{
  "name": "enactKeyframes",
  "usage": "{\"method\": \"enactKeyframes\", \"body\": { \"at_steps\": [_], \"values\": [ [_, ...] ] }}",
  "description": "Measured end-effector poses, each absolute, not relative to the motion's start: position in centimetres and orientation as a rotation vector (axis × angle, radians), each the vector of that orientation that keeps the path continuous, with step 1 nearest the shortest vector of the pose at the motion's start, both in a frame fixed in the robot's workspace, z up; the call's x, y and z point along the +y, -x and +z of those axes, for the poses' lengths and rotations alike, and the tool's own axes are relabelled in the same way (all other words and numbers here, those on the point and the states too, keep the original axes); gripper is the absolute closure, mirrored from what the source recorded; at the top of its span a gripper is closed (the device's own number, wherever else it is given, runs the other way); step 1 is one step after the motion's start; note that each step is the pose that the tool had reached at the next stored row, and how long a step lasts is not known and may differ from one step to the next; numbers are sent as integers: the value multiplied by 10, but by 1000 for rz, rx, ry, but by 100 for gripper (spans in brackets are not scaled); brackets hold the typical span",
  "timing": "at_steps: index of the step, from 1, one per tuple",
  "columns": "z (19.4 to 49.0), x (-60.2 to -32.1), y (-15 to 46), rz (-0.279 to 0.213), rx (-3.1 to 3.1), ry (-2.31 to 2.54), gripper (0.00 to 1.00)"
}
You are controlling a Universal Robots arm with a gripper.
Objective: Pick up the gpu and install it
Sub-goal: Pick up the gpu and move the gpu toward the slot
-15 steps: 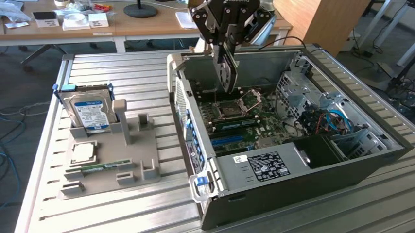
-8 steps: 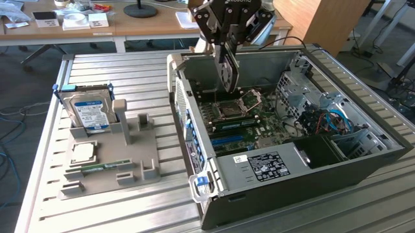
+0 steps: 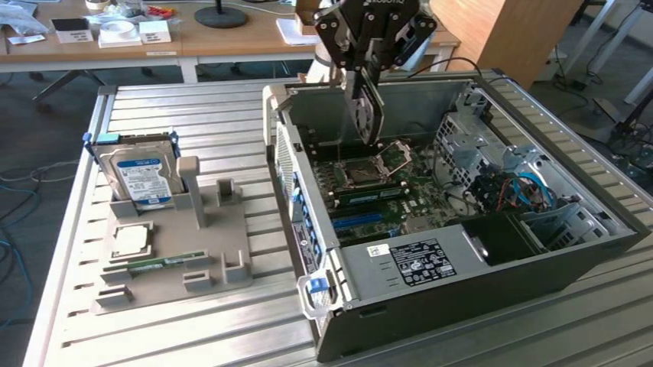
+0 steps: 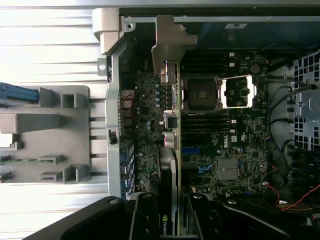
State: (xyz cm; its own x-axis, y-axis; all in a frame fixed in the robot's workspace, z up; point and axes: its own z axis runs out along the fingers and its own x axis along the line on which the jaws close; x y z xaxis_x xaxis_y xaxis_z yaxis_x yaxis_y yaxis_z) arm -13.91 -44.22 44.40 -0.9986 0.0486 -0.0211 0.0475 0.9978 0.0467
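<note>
My gripper (image 3: 368, 73) hangs over the open computer case (image 3: 479, 287) and is shut on the gpu (image 3: 365, 115). The card hangs on edge, its black fan side toward the exterior view's left. It is above the motherboard (image 3: 383, 195), near the case's back wall and apart from the board. In the wrist view the gpu (image 4: 173, 150) shows edge-on, running from my gripper (image 4: 170, 222) out to its silver end bracket (image 4: 169, 45) by the case's rear panel. It hangs beside the open CPU socket (image 4: 220, 92).
A grey parts holder (image 3: 173, 256) on the slatted table holds a blue-labelled hard drive (image 3: 143, 174) and a green memory stick (image 3: 153, 265). Blue and red cables (image 3: 521, 191) lie by the drive cage. A desk with clutter stands behind.
</note>
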Motion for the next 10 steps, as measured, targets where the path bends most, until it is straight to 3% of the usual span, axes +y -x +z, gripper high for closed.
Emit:
{"method": "enactKeyframes", "body": {
  "at_steps": [10],
  "values": [
    [444,-442,126,72,3118,-75,73]
  ]
}}
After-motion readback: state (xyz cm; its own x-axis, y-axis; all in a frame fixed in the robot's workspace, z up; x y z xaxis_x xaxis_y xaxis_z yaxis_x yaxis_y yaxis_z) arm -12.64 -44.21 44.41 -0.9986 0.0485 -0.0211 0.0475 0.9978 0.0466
